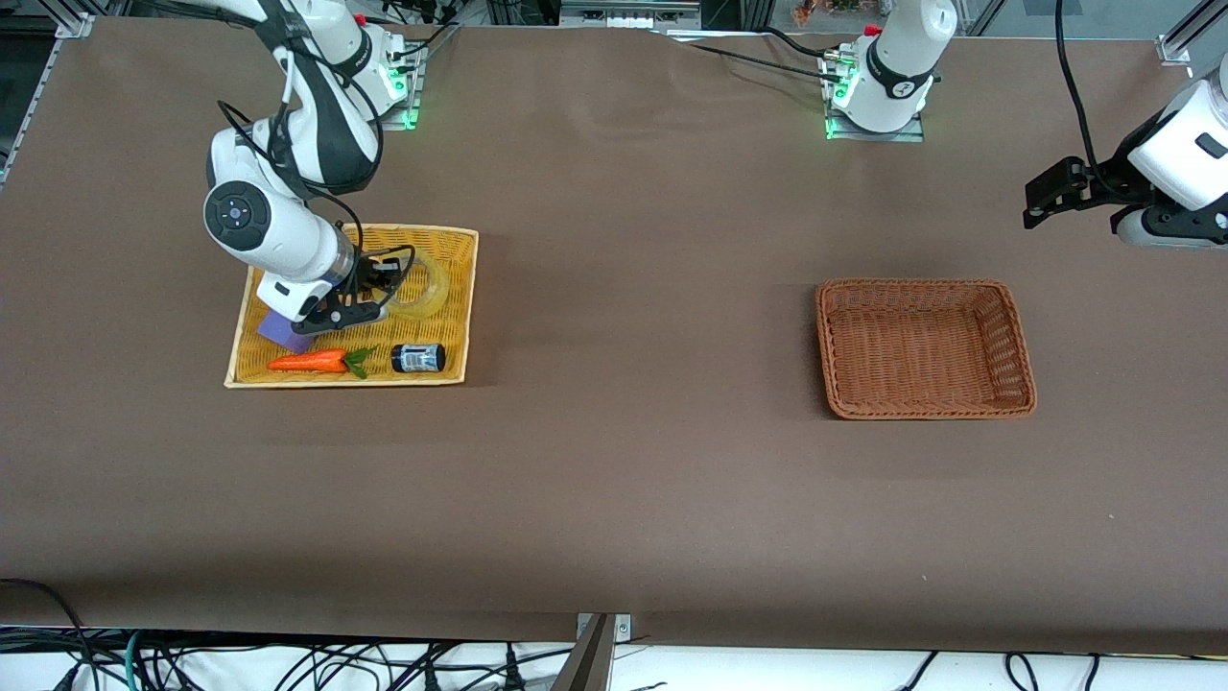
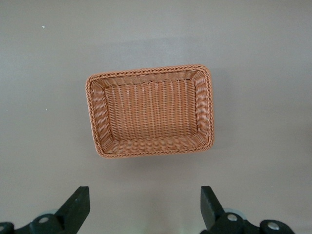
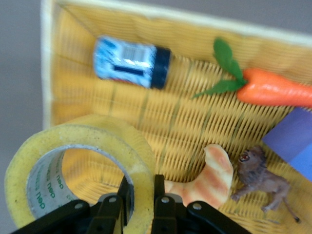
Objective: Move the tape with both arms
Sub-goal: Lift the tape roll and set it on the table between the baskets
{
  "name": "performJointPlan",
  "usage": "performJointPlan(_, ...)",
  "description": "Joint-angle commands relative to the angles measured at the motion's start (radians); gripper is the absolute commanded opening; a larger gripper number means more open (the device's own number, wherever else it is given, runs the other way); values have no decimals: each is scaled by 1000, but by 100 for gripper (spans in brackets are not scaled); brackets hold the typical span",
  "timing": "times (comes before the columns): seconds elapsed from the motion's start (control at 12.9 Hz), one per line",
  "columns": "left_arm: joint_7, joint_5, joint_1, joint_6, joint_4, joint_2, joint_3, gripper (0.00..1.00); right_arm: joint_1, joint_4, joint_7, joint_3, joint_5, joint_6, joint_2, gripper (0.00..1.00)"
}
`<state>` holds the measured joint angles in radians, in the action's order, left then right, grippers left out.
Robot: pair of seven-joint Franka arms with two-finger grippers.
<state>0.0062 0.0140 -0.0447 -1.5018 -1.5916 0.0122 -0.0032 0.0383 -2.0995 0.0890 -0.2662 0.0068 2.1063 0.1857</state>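
While the right claw (image 3: 139, 195) pinches the tape (image 3: 80, 165) wall, croissant (image 3: 207, 178), lion (image 3: 261, 178), bottle (image 3: 131, 61) beside, left claw (image 2: 141, 207) apart, waiting.

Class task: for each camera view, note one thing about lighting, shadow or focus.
Front view: even light, soft shadow beside the brown basket. Left wrist view: sharp, faint shadow along that basket's rim. Right wrist view: the tape, gripped by the right pincer, looks soft; the jar is blurred with glare.

Yellowish tape (image 3: 83, 165), orange carrot (image 3: 275, 90), orange-striped croissant (image 3: 209, 178).
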Motion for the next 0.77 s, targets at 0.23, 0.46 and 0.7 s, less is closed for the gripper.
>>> performJointPlan(0.23, 9, 12, 2, 23, 30, -11, -1, 100, 285, 366, 387, -42, -42, -100, 251, 0)
performJointPlan(0.46, 9, 12, 2, 25, 30, -11, -1, 100, 460, 551, 663, -42, -53, -88, 430, 0)
performJointPlan(0.7, 9, 12, 2, 23, 30, -11, -1, 100, 604, 752, 946, -41, -129, -25, 625, 0)
